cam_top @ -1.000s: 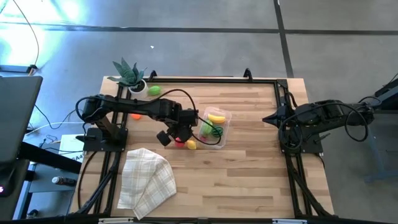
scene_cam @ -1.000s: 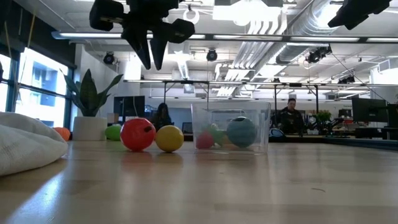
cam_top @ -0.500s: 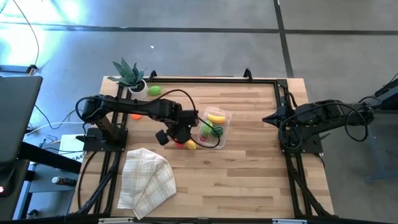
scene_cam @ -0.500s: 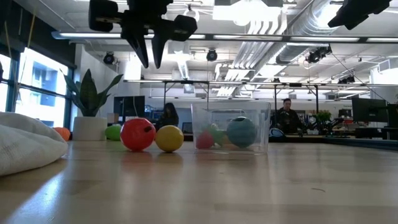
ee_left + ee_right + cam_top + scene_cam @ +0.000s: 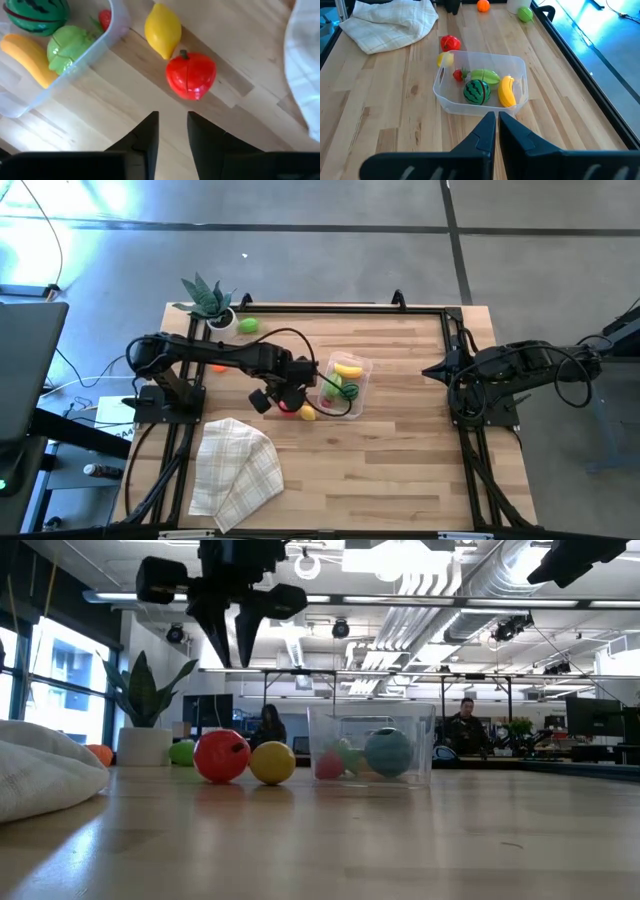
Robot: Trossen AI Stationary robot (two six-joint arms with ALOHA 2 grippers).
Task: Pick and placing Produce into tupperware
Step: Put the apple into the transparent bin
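Note:
The clear tupperware (image 5: 345,385) stands mid-table and holds a watermelon (image 5: 476,92), a banana (image 5: 507,91), a light green piece (image 5: 485,76) and a small red piece (image 5: 458,75). A red tomato (image 5: 191,75) and a yellow lemon (image 5: 163,29) rest on the wood just outside its wall. My left gripper (image 5: 230,640) hangs open high above the tomato (image 5: 222,755), fingers pointing down, touching nothing. My right gripper (image 5: 497,125) is shut and waits at the table's right edge (image 5: 450,370). A green fruit (image 5: 247,325) and an orange one (image 5: 483,5) lie near the far left corner.
A checked beige cloth (image 5: 235,470) lies bunched at the near left. A spiky plant in a white pot (image 5: 212,305) stands at the far left corner. A black frame rail (image 5: 330,308) borders the table. Bare wood stretches between the tub and the right arm.
My left gripper has barely moved, staying high above the red tomato. The produce and the tub have kept still.

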